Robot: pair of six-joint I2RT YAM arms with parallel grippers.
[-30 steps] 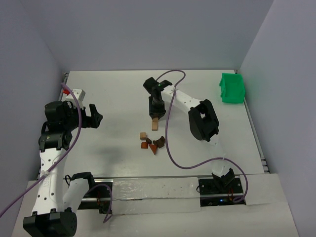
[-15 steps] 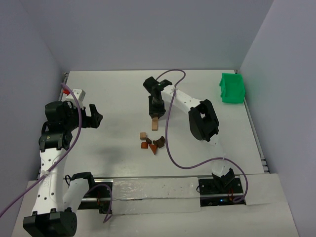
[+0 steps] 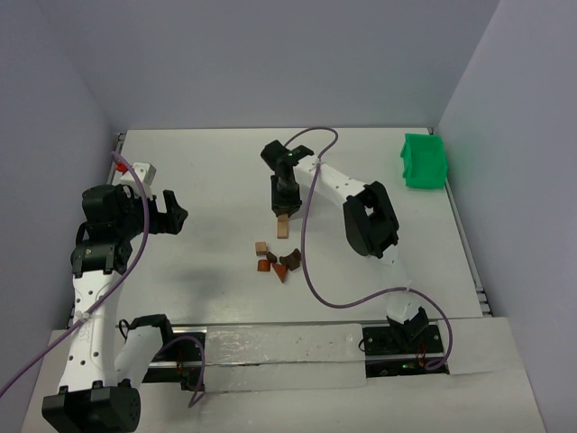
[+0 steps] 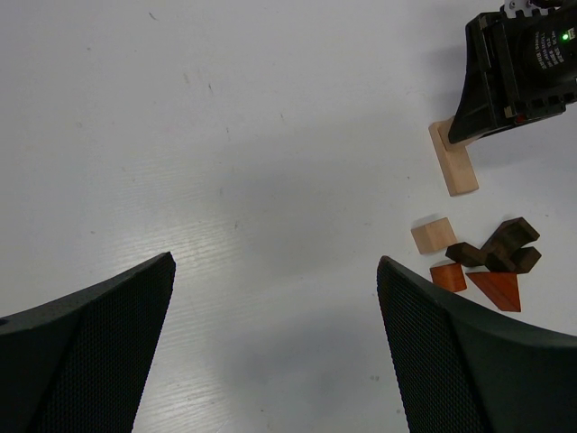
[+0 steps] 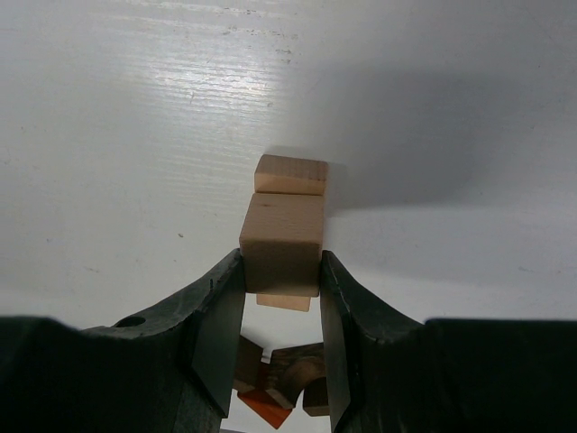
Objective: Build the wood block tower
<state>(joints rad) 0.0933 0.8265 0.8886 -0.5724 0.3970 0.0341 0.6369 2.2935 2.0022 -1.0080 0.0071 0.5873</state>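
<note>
Wood block tower (image 3: 283, 225) barely begun, worktop centre. Right gripper (image 5: 281, 260) clamped on tan block (image 5: 281, 230), second tan piece (image 5: 290, 174) just beyond fingertips. Loose wood blocks (image 3: 278, 262) toward near edge. Left gripper (image 4: 275, 271) apart, left edge, farther off.

- Table top (image 4: 225, 135): white, smooth, low sheen; faint streaky grain lines and a few small scuffs.
- Light tan block (image 5: 281, 234), clamped in the right gripper (image 5: 281, 271): bare pale wood, matt, fine grain, crisp edges.
- Tan bar (image 4: 458, 167): the same raw, unvarnished-looking wood.
- Reddish-brown blocks (image 4: 494, 289): stained wood, slight satin finish.
- Dark brown blocks (image 4: 509, 239): dark stained wood, matt.
- Right gripper's fingers (image 5: 212, 325): black plastic, smooth, dull sheen.
- Left gripper (image 4: 275, 262), spread wide: inner faces black, matt, with a fine mesh texture.
- Green bin (image 3: 424, 161), far right corner: plastic, smooth by the look.
- Cable (image 3: 306, 262): purple, smooth sheath.
</note>
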